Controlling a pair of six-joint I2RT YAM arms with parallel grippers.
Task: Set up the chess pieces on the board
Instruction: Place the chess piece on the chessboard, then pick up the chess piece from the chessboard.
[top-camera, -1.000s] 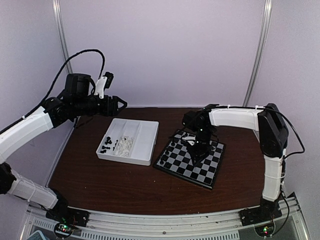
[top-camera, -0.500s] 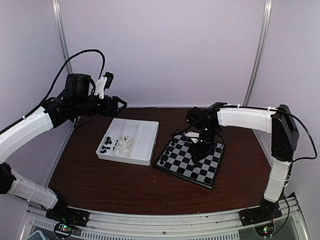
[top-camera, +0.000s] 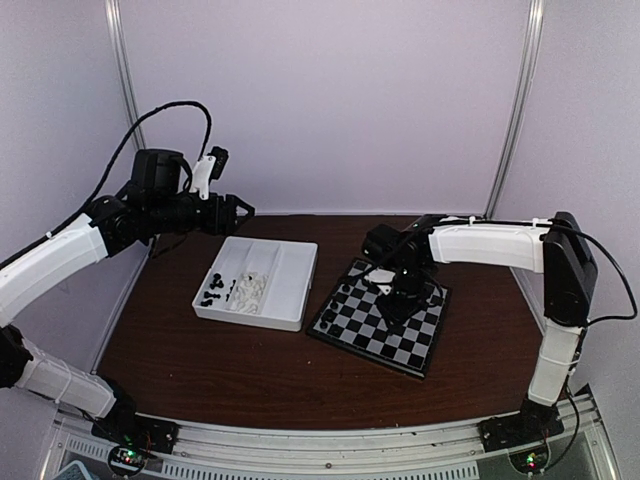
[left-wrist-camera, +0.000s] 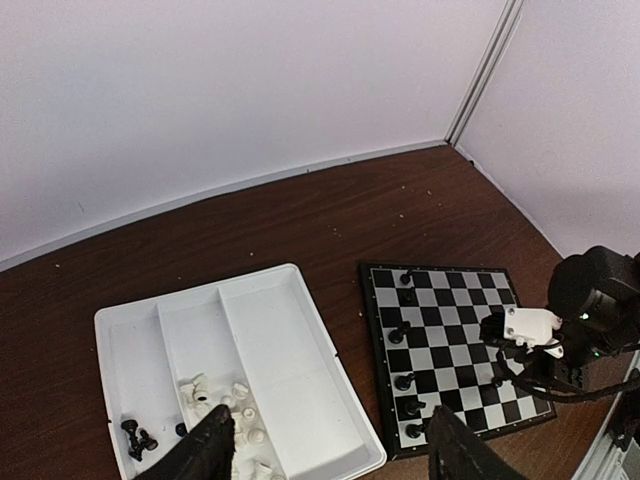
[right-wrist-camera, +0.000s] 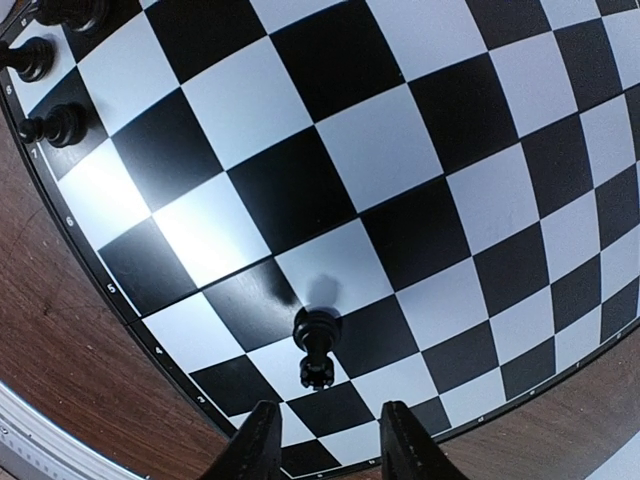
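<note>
The board (top-camera: 400, 345) lies right of centre on the table. My right gripper (top-camera: 397, 297) hovers low over it. In the right wrist view its gripper (right-wrist-camera: 325, 420) is open, and a black chess piece (right-wrist-camera: 317, 345) stands free on the board (right-wrist-camera: 380, 150) just beyond the fingertips. More black pieces (right-wrist-camera: 55, 125) stand along the board's edge. My left gripper (top-camera: 240, 210) hangs high above the tray, open and empty (left-wrist-camera: 325, 455). Below it, loose white pieces (left-wrist-camera: 225, 400) and black pieces (left-wrist-camera: 135, 435) lie in the tray, and black pieces (left-wrist-camera: 403, 380) line one side of the board (left-wrist-camera: 450, 300).
The white divided tray (top-camera: 290, 275) sits left of the board, its widest compartment empty (left-wrist-camera: 270, 340). Pale walls close in the brown table behind and on both sides. The right arm's white link (top-camera: 480, 240) reaches across the board's far side.
My right gripper's jaws have parted and let go of the black piece, which now stands on the board. The right arm's elbow has swung right. The left arm has stayed still.
</note>
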